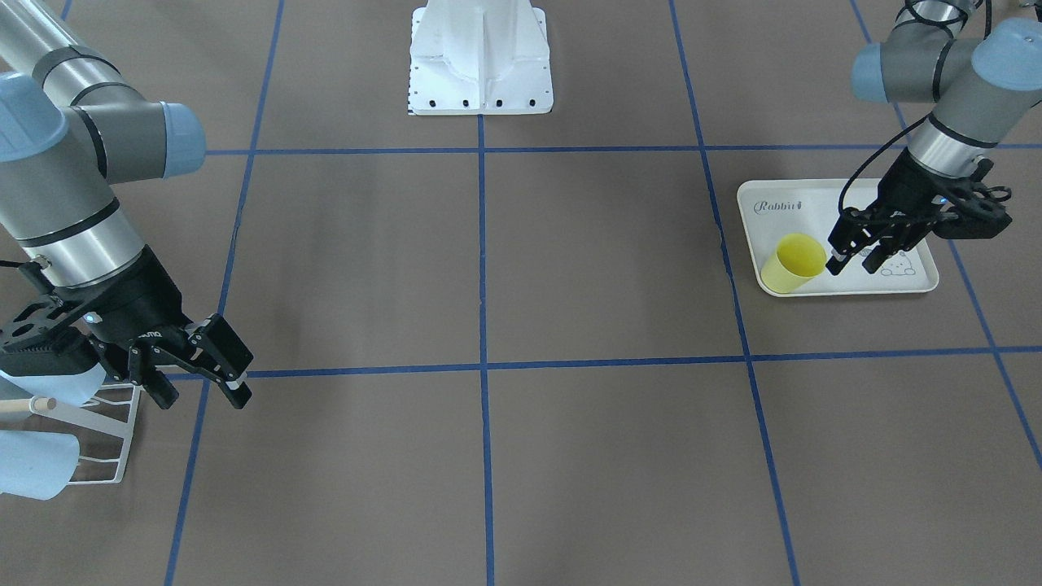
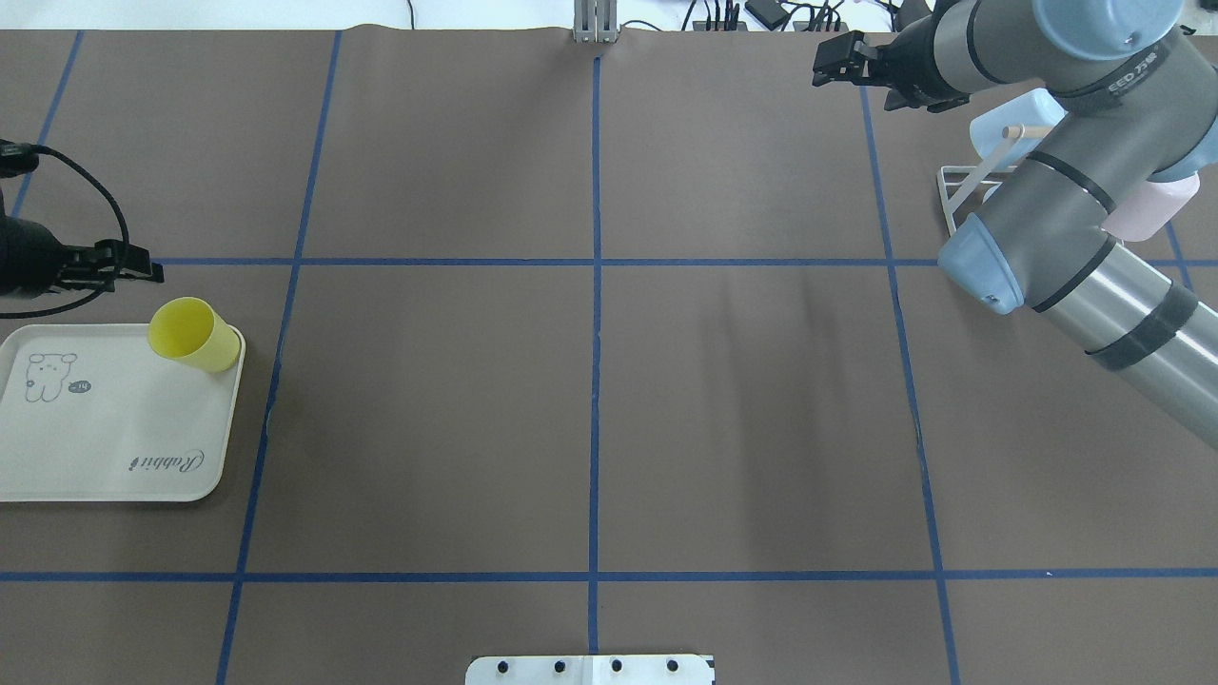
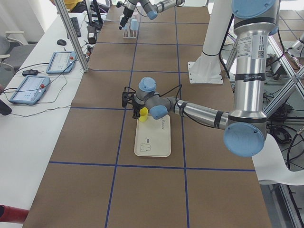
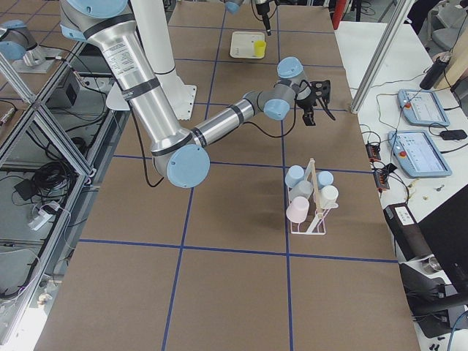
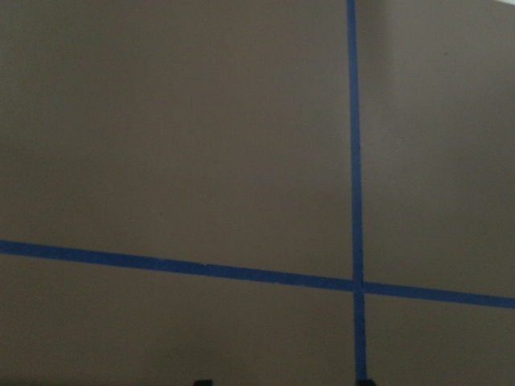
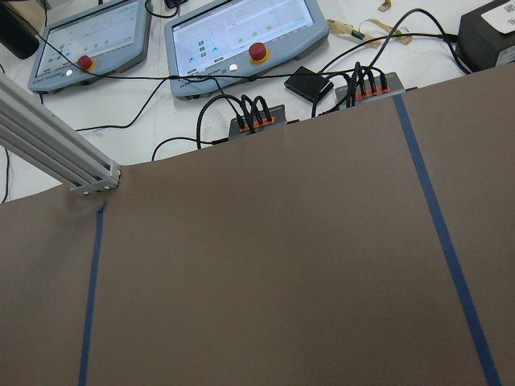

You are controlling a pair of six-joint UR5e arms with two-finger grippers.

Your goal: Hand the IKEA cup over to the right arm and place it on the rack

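Note:
The yellow IKEA cup [image 1: 794, 262] stands upright at a corner of the cream rabbit-print tray [image 1: 904, 281]; it also shows in the overhead view [image 2: 195, 336]. My left gripper [image 1: 853, 262] is open and empty, close beside the cup without touching it; in the overhead view it [image 2: 143, 270] sits just past the tray's far edge. The white wire rack [image 1: 110, 443] with its wooden peg [image 2: 1023, 130] stands at the table's other end. My right gripper [image 1: 201, 397] is open and empty, hovering beside the rack [image 4: 313, 208].
Several pale blue, pink and white cups [image 4: 301, 210] hang on the rack. Blue tape lines [image 2: 596, 285] grid the brown table. The robot's white base [image 1: 480, 57] is at the table's robot side. Tablets and cables [image 6: 241, 32] lie past the far edge.

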